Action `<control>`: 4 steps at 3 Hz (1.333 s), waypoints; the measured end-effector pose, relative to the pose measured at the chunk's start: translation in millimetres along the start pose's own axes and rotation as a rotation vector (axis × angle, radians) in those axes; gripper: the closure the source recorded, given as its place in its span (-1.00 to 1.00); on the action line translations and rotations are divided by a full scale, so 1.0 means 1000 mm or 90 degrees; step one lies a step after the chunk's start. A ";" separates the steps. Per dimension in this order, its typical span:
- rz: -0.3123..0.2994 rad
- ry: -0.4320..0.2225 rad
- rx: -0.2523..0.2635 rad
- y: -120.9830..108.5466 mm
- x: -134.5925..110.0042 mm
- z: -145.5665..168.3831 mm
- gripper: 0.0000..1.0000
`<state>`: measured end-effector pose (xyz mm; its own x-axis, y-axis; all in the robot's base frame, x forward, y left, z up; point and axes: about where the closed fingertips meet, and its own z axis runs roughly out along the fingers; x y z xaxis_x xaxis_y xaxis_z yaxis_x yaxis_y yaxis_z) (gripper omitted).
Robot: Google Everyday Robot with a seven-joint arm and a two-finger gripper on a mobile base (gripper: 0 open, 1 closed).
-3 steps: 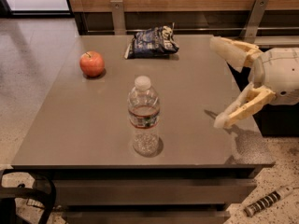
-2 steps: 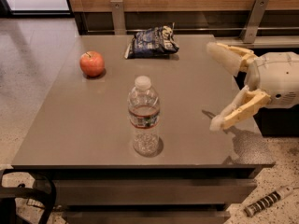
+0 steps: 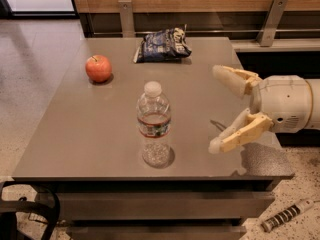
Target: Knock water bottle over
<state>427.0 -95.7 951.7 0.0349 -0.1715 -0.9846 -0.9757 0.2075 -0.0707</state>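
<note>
The water bottle (image 3: 154,124) stands upright near the front middle of the grey table (image 3: 90,134). It is clear ribbed plastic with a white cap and a narrow red-white-dark label band. My gripper (image 3: 215,109) comes in from the right at about the bottle's height. Its two cream fingers are spread wide and hold nothing. One fingertip (image 3: 219,72) points toward the back, the other (image 3: 216,145) toward the front. The gripper is a short gap to the right of the bottle and does not touch it.
A red apple (image 3: 98,68) sits at the back left of the table. A dark blue snack bag (image 3: 163,45) lies at the back middle. Wooden wall and metal posts (image 3: 126,17) stand behind. The table's front edge runs just below the bottle.
My gripper has moved left over the table's right side, closer to the bottle. The bottle, apple and bag have not moved.
</note>
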 end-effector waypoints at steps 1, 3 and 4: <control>0.016 0.003 -0.003 -0.003 0.020 0.014 -1.00; 0.021 -0.026 -0.038 0.004 0.050 0.062 -1.00; 0.008 -0.040 -0.055 0.004 0.041 0.082 -1.00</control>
<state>442.1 -22.8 898.0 0.0339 -0.1077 -0.9936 -0.9910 0.1251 -0.0474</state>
